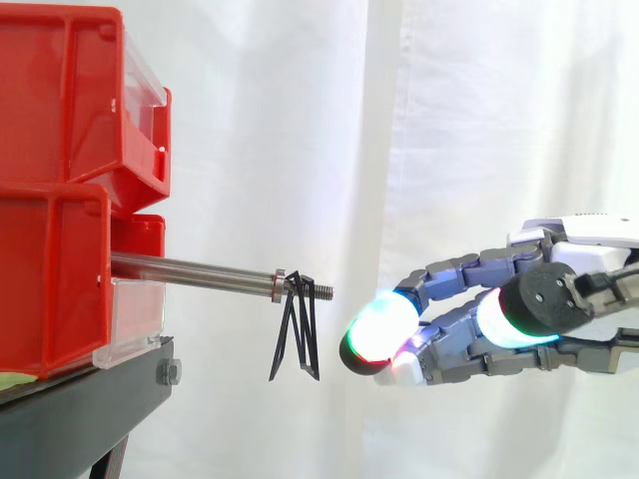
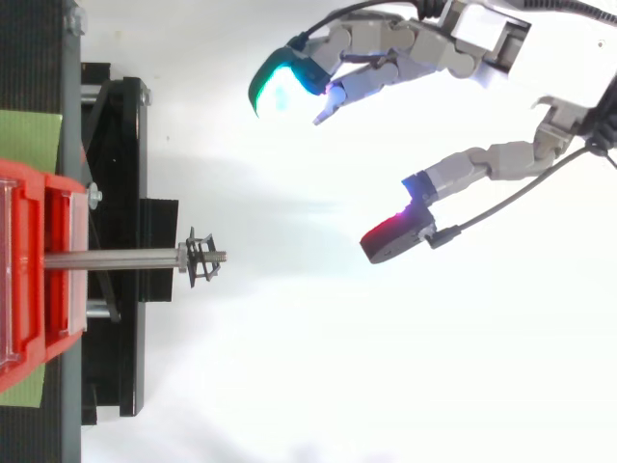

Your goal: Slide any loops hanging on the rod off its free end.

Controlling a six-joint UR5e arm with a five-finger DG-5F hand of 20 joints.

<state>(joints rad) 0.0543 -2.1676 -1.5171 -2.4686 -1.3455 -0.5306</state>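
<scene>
The robot hand (image 1: 469, 269) is wide open and holds nothing: its fingers (image 2: 381, 48) are relaxed and the thumb (image 2: 463, 166) stands well apart from them. The black loops (image 1: 297, 334) hang ahead of the fingertips, apart from them, at the free end of the rod (image 1: 190, 271). The rod's long axis runs towards the robot hand, its fixed end far ahead at the red bins (image 1: 60, 200). To come off, the loops must travel along that axis, towards the robot hand. From the side, the loops hang about level with the fingertips. From above, the axis passes just outside the thumb, not through the gap between thumb and fingers, so I judge a sideways shift to the thumb's side comes first
</scene>
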